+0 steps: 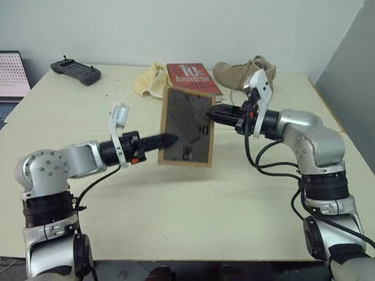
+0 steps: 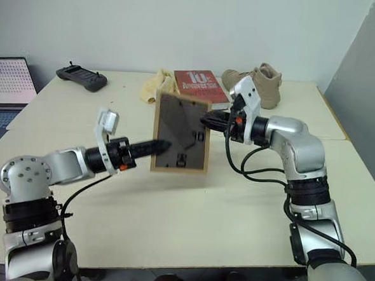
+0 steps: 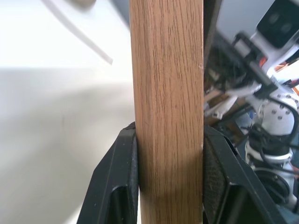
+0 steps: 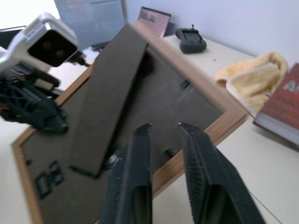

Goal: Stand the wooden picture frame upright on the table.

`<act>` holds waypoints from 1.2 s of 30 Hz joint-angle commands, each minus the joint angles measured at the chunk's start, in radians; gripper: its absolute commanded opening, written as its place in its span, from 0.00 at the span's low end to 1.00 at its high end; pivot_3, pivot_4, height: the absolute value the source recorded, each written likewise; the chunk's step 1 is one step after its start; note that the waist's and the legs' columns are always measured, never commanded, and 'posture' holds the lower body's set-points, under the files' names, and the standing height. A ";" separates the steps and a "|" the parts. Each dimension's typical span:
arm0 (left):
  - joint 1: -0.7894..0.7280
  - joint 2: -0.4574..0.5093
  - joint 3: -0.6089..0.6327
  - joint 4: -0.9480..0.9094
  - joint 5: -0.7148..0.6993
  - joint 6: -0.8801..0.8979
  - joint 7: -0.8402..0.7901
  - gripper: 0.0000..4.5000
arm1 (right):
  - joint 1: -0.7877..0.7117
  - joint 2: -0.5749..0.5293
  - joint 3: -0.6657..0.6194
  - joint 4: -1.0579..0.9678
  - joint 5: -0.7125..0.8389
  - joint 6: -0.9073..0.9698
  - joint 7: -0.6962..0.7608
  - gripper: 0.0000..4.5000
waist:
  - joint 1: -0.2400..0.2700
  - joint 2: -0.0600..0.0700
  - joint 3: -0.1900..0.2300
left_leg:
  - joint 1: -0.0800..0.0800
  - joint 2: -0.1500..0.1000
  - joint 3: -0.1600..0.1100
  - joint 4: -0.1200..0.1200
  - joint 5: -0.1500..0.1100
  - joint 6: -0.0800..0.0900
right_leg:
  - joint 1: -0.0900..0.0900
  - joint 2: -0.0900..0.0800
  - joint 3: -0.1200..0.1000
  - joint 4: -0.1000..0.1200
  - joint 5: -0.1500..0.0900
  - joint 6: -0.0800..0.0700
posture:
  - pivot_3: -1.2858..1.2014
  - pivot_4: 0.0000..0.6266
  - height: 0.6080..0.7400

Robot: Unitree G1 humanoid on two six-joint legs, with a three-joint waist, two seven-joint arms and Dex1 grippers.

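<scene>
Clamped on the side rail of the wooden picture frame [image 1: 187, 128], upright before the red book [image 1: 192, 78], the left gripper [image 3: 170, 177] suits its stiff, light wood; the right gripper [image 4: 161, 128] hovers slightly parted at the back panel.

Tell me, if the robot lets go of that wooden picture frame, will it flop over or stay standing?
Probably it would tip. The wooden picture frame is thin and tall, so it has little to balance on. It looks stiff, not floppy: the left gripper pinches its solid wood edge. The flat strip on its dark back, near the right gripper, may be a stand that could prop it.
</scene>
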 commanded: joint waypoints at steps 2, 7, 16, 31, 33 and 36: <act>-0.037 0.035 -0.028 0.004 0.013 -0.083 -0.040 0.29 | -0.047 0.048 -0.007 0.026 0.047 -0.001 -0.019 0.49 | -0.001 0.000 0.000 | 0.000 0.000 0.000 0.000 0.000 0.000 | -0.001 0.000 0.000 0.000 0.000 0.000 | 0.52 0.24 1.00; -0.038 0.031 -0.056 0.005 0.028 -0.131 -0.051 0.29 | -0.097 0.128 0.019 0.143 0.006 -0.074 -0.065 0.73 | -0.003 0.000 0.000 | -0.002 0.000 0.001 0.000 0.000 0.000 | -0.003 0.000 0.000 0.001 0.000 0.000 | 0.52 0.24 1.00; -0.034 0.029 -0.050 0.028 0.030 -0.159 -0.038 0.29 | -0.055 0.164 0.051 -0.011 0.121 -0.026 0.037 0.88 | -0.001 0.000 0.000 | -0.009 0.000 0.000 0.001 0.000 0.000 | -0.009 0.000 0.000 0.001 0.000 0.000 | 0.52 0.24 1.00; 0.024 0.006 0.110 0.144 -0.183 0.176 0.121 0.29 | 0.184 -0.179 0.063 -0.014 -0.179 -0.660 0.034 0.88 | -0.003 0.000 0.000 | -0.010 0.000 0.001 0.001 0.000 0.000 | -0.011 -0.001 0.000 0.002 0.000 0.000 | 0.52 0.24 1.00; 0.023 -0.003 0.136 0.186 -0.243 0.225 0.170 0.29 | 0.207 -0.250 0.135 0.110 -0.431 -1.099 -0.115 0.88 | -0.001 -0.001 0.000 | -0.010 -0.001 0.001 0.002 -0.001 0.003 | -0.010 0.000 0.000 0.002 0.000 0.001 | 0.52 0.24 1.00; 0.039 -0.006 0.127 0.223 -0.364 0.234 0.249 0.29 | 0.197 -0.284 0.187 0.285 -0.668 -1.537 -0.320 0.88 | -0.003 -0.001 0.000 | -0.010 -0.001 0.003 0.002 0.000 0.000 | -0.010 -0.001 0.001 0.003 0.001 0.002 | 0.52 0.24 1.00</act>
